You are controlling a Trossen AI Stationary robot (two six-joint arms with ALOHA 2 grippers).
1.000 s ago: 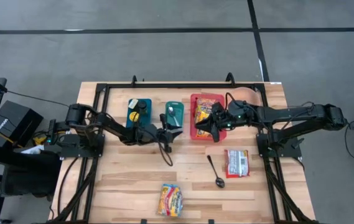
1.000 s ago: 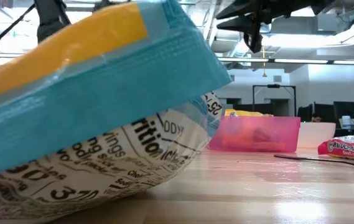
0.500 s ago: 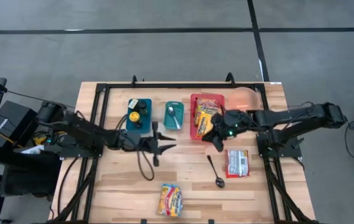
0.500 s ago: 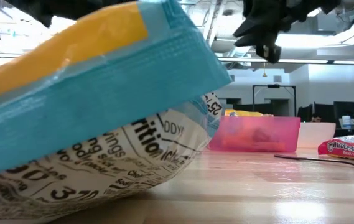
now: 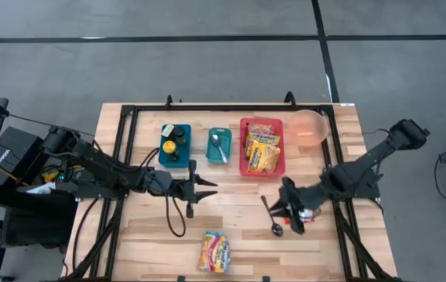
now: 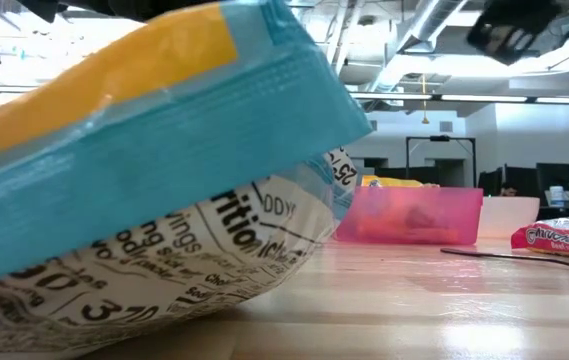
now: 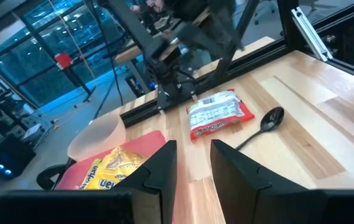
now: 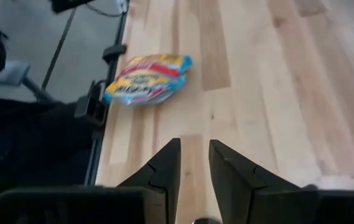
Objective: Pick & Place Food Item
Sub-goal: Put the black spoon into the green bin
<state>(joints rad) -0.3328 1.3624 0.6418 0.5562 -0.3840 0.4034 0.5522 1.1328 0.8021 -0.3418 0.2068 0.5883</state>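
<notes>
Food items, four packets: yellow packets lie in the red tray [image 5: 244,160] at the far side of the bench [image 5: 230,215]; one red-and-white packet [image 7: 219,114] lies on the bench toward my right side, just beside the black spoon [image 5: 272,220]; one blue-and-yellow packet [image 5: 215,251] lies near the front edge, filling the low view.

Other stock: teal tray [image 5: 211,149] with a spoon in it, dark teal tray [image 5: 164,142] with small items, pink bowl [image 5: 309,127] by the far right corner.

Left hand [image 5: 200,189]: a second ago it was at the teal tray; now drawn back to mid-bench, nearer my left side. Fingers slightly parted, nothing between them.

Right hand [image 5: 289,213]: a second ago it was over the red tray; now swung toward the front, over the black spoon and the red-and-white packet. Fingers slightly parted, holding nothing.

Packets and trays: unchanged in position over that second.
</notes>
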